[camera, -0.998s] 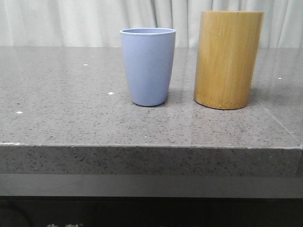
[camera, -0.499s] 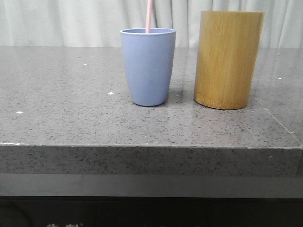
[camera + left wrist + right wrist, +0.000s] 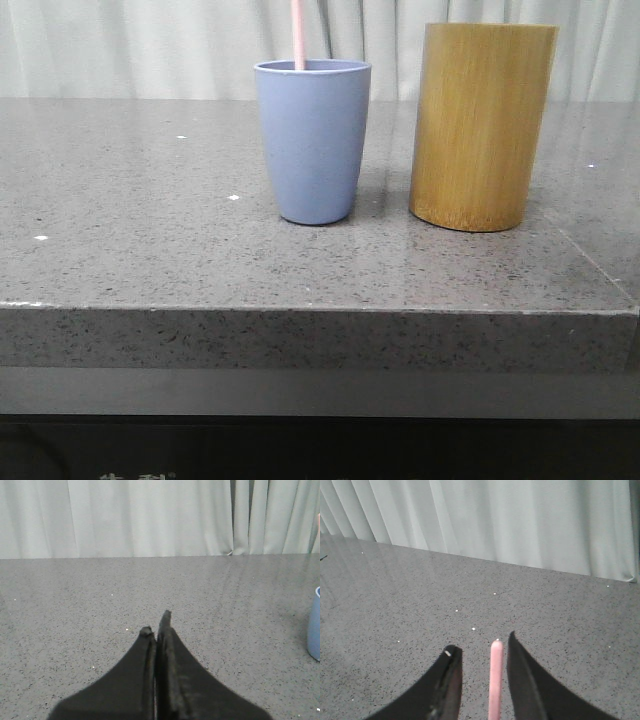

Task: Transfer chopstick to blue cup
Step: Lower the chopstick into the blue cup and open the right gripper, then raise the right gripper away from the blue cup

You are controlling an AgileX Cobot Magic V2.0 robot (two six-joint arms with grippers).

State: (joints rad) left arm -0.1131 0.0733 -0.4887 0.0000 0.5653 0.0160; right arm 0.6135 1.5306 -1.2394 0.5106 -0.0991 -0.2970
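The blue cup (image 3: 312, 140) stands upright in the middle of the grey table; its edge also shows in the left wrist view (image 3: 315, 625). A pink chopstick (image 3: 298, 35) rises from inside the cup and runs out of the top of the front view. In the right wrist view the chopstick (image 3: 496, 675) stands between the fingers of my right gripper (image 3: 481, 644), which is open with a gap on each side of the stick. My left gripper (image 3: 156, 625) is shut on nothing, low over bare table to the left of the cup. Neither gripper shows in the front view.
A taller yellow-brown bamboo cylinder (image 3: 480, 125) stands just right of the blue cup. The table's front edge (image 3: 320, 310) runs across the near side. Pale curtains hang behind the table.
A second ago the cup showed no stick. Half a second ago the pink chopstick stood in it, and it has since shifted a little to the left.
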